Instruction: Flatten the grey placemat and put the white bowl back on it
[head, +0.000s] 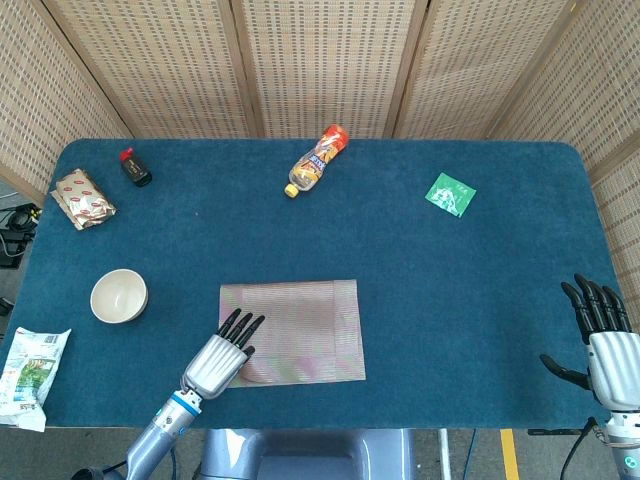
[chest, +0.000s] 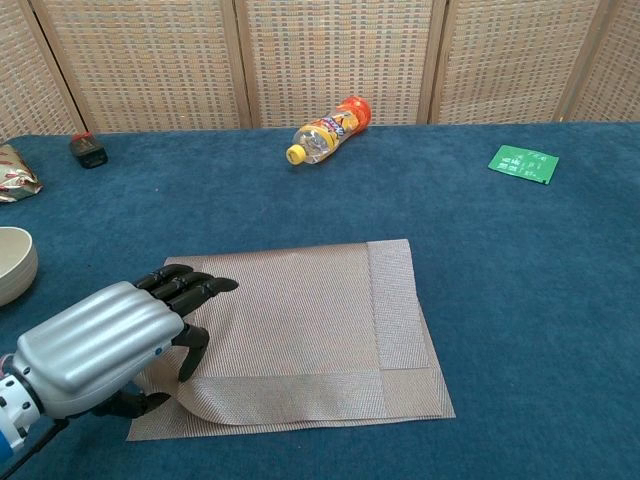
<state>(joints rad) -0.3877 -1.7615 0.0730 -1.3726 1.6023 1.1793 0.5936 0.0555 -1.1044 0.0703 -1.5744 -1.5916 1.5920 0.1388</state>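
The left hand (chest: 95, 345) lies over the near left corner of the grey placemat (head: 295, 318), its dark fingers (chest: 190, 290) stretched forward along the weave with the thumb tucked down at the mat's edge. It is closing on the corner; it looks to be taking hold of the mat to lift it. In the chest view a curved flap at the near left corner still lies doubled over the layer beneath.

The white bowl (head: 119, 296) stands upright on the counter (head: 480, 290), well to the left of the mat and apart from it, presumably set aside to leave the mat free. It is not yet back on the mat.

The right hand (head: 603, 330) rests at the far right edge of the counter, fingers spread and upright, holding nothing, well apart from the work.

The counter is covered in deep blue carpet-like cloth. On it lie a plastic bottle (head: 316, 160) on its side, a green packet (head: 450, 194), a small dark bottle (head: 135, 167) and two snack packets at the left. Woven cane screens (head: 320, 60) close off the back of the room.
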